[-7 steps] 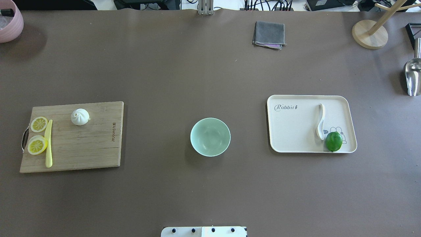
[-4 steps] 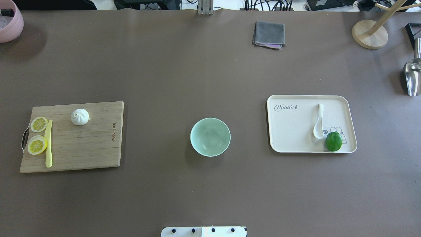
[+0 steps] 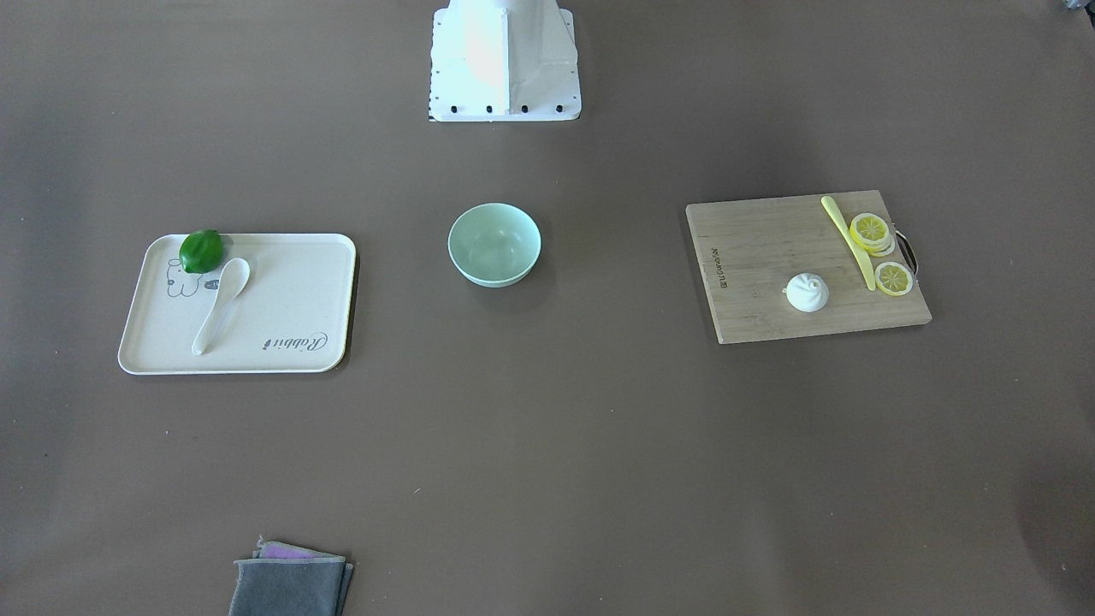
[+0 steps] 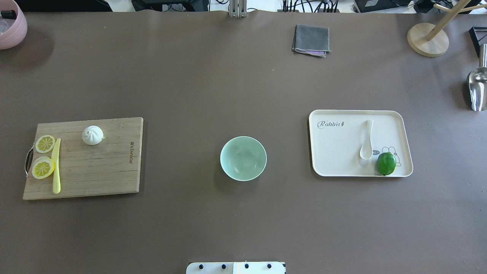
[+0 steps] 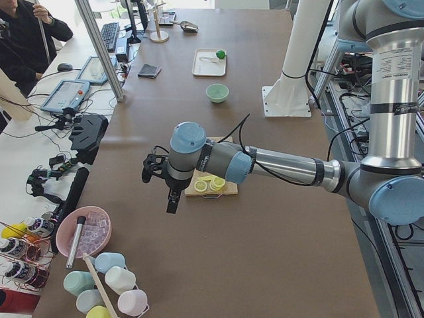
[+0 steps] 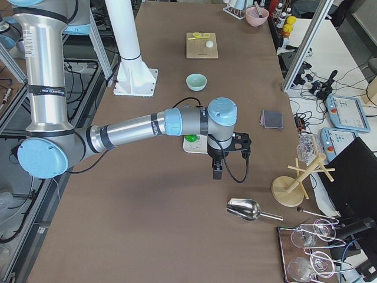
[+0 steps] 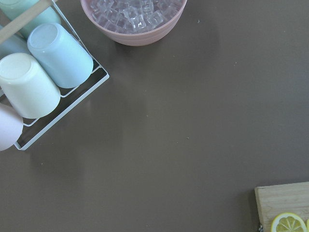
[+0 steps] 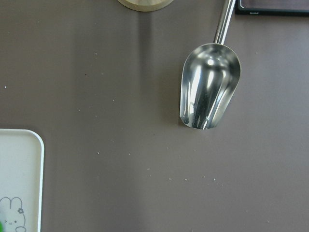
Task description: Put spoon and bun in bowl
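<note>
The white spoon [image 4: 367,142] lies scoop-up on a cream tray [image 4: 338,152], next to a green lime [image 4: 386,163]; it also shows in the front view [image 3: 224,299]. The white pleated bun [image 4: 92,135] sits on a wooden cutting board [image 4: 99,171]. The mint-green bowl [image 4: 243,158] stands empty at the table's middle. My left gripper [image 5: 171,199] hangs over the table beyond the board's end. My right gripper [image 6: 217,171] hangs between the tray and a metal scoop. I cannot tell whether either is open or shut.
A few lemon slices [image 4: 45,143] and a pale-yellow knife [image 4: 56,167] share the board. A grey folded cloth [image 4: 311,40], a wooden mug-tree base [image 4: 427,40] and a metal scoop [image 4: 477,87] lie at the far right. A pink bowl of ice [image 7: 133,19] and a cup rack [image 7: 43,72] stand at the left end.
The spoon has turned from lying on its side to scoop-up and shifted slightly left on the tray. Nothing else has moved.
</note>
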`<state>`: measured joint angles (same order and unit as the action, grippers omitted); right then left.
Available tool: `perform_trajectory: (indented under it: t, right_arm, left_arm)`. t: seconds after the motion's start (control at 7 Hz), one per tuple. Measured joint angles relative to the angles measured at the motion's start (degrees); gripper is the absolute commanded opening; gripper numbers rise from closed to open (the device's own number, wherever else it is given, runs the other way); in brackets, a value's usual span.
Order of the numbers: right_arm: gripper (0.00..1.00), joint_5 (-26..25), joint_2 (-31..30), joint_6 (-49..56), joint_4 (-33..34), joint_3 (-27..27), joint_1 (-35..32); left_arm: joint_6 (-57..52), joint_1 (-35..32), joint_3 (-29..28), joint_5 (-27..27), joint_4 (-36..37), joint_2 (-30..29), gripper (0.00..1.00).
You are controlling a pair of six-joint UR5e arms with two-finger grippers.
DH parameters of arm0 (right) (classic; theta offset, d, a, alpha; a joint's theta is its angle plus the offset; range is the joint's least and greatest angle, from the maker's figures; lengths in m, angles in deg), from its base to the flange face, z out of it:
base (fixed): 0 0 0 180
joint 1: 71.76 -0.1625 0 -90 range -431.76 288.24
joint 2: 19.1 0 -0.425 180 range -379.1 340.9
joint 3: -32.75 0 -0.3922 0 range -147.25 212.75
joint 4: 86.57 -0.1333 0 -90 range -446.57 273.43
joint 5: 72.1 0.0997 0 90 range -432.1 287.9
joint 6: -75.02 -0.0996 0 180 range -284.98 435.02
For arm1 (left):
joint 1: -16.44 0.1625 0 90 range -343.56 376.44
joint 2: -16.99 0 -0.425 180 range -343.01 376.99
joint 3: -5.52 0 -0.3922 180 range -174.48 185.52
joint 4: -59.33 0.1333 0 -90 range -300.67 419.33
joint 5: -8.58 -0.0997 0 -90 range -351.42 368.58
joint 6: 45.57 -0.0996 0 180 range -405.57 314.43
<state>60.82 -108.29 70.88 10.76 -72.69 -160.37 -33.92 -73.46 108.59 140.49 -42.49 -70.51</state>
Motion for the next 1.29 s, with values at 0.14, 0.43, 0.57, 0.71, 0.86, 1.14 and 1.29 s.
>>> perform_trajectory:
  t: [0.14, 0.43, 0.57, 0.71, 0.86, 1.14, 1.29]
  right_arm:
    - [1.00, -0.57, 0.23, -0.15, -4.91, 0.82, 1.48]
    - [1.00, 0.01, 0.59, -1.83, -16.02, 5.31, 4.78]
    - [1.00, 1.08, 1.26, -6.09, -20.62, 6.94, 6.65]
    - [1.00, 1.77, 3.27, -13.12, -22.91, 7.96, 9.37]
    - [1.00, 1.66, 6.17, -20.87, -23.77, 9.01, 12.98]
    - [1.00, -1.84, 9.97, -35.26, -24.31, 9.70, 20.58]
    - [1.00, -3.92, 10.59, -40.68, -24.41, 9.60, 24.10]
  left_arm:
    - [0.00, 0.95, -0.36, 1.37, -2.02, -1.89, 0.98]
    - [1.71, 5.04, -1.55, 3.31, -8.87, -3.70, 0.98]
    - [5.67, 8.19, -2.29, 3.42, -11.09, -5.45, 0.98]
    - [9.50, 10.89, -3.93, 3.42, -12.00, -7.93, 0.98]
    - [13.43, 12.56, -6.13, 3.36, -12.56, -10.22, 0.98]
    - [20.95, 16.63, -8.79, 1.87, -15.56, -12.79, 0.98]
    - [21.92, 19.18, -9.06, -0.37, -16.51, -13.07, 0.98]
